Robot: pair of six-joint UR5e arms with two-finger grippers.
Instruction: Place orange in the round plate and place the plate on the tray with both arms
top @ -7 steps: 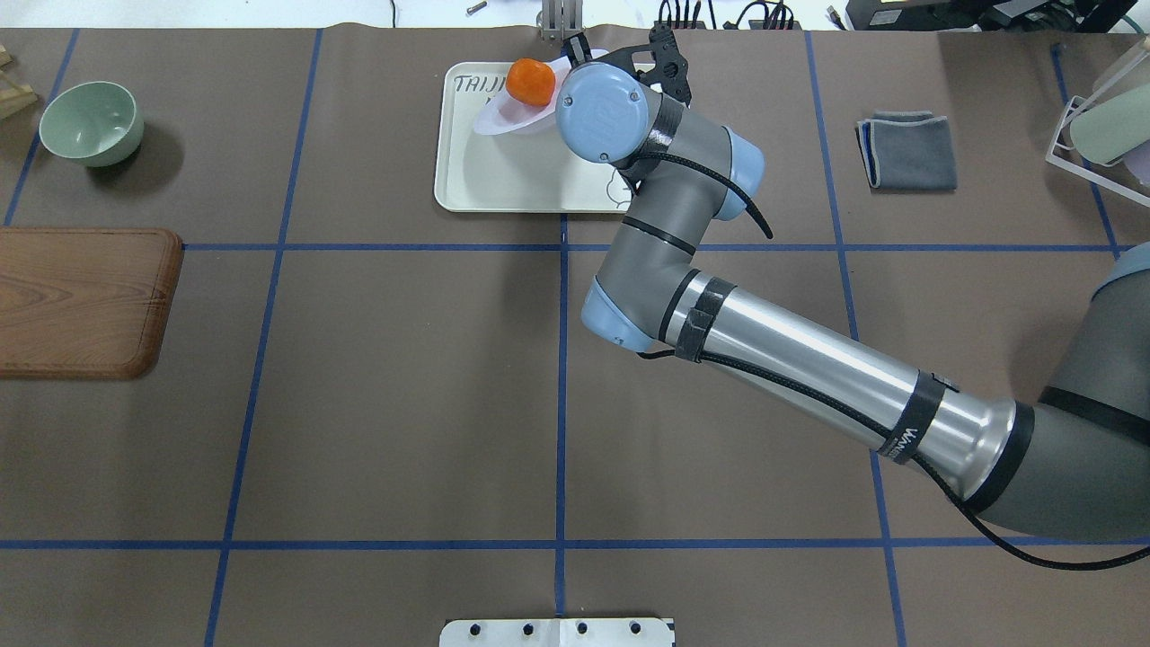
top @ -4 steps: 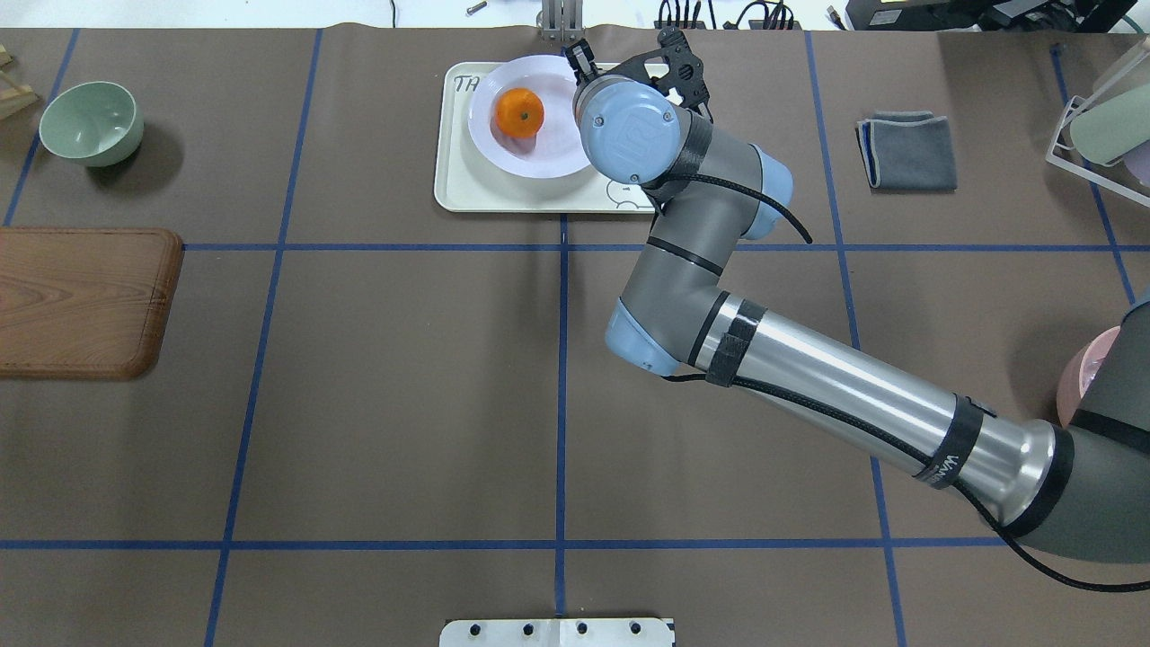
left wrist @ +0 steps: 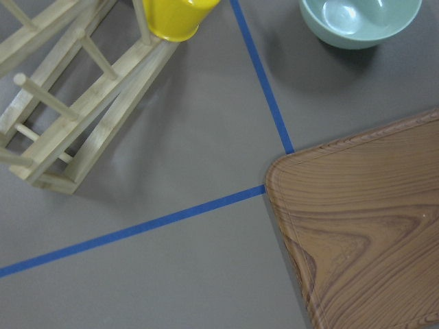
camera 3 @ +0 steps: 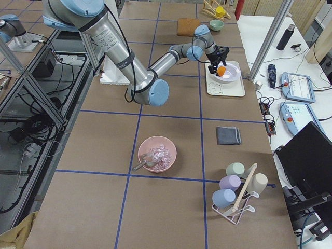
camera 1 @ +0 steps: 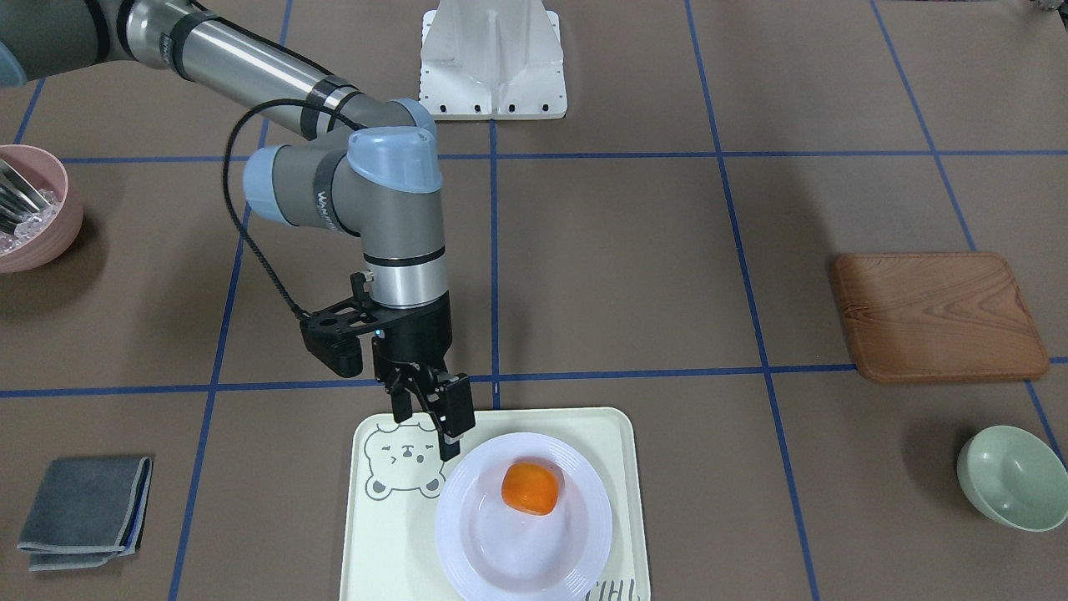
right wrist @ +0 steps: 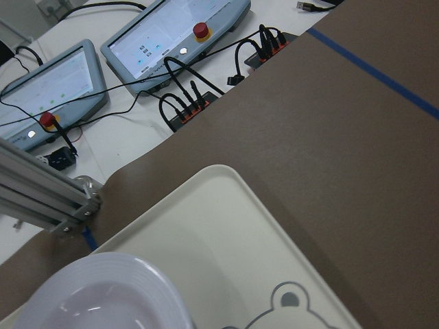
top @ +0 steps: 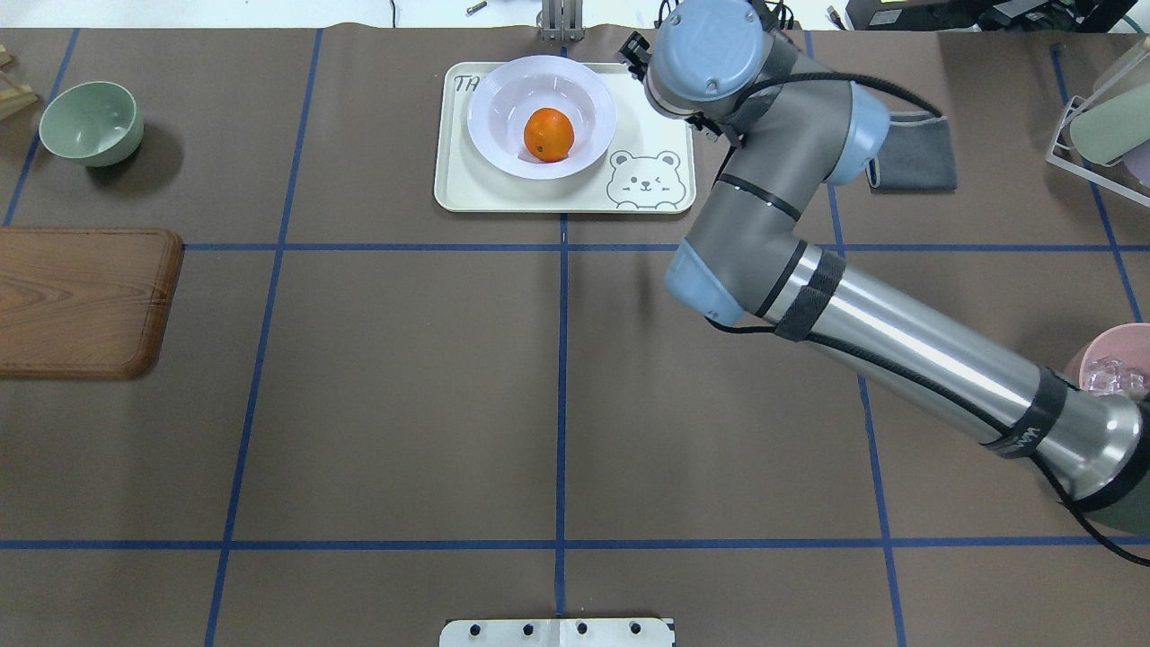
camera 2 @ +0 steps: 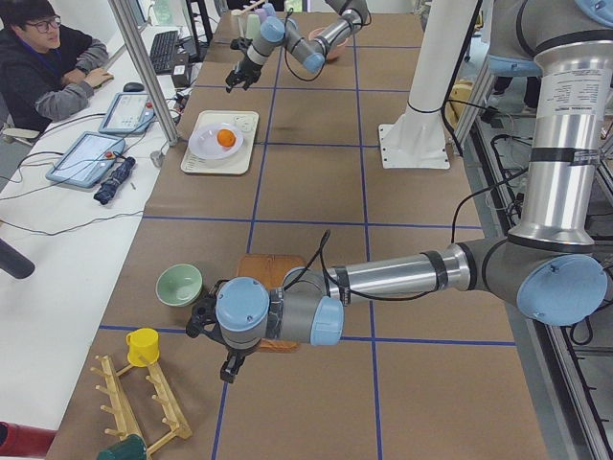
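Two arms in sight, only one near the work.

- My right hand (camera 1: 427, 427) hangs above the bear-face corner of the large pale cream rectangular tray (top: 467, 193). Its fingers are apart with nothing between them.
- Below that hand and off to its left, the glossy white round plate (top: 490, 94) lies flat on the tray.
- The small round bright-orange citrus fruit (top: 549, 135) rests in the plate's sunken centre, clear of the fingers.
- From the front view I cannot tell whether the nearer fingertip touches the plate's rim. The side view shows the hand raised over it.
- My left hand (camera 2: 228, 364) is well apart from all this, high over the brown counter (top: 404, 404).
- Just beside the left hand is a corner of the brown wooden board (left wrist: 357, 233).
- Near that hand are the pale green bowl (left wrist: 360, 20) and a yellow cup (left wrist: 175, 17) on a wooden rack (left wrist: 103, 113).
- The left hand's fingers are apart.
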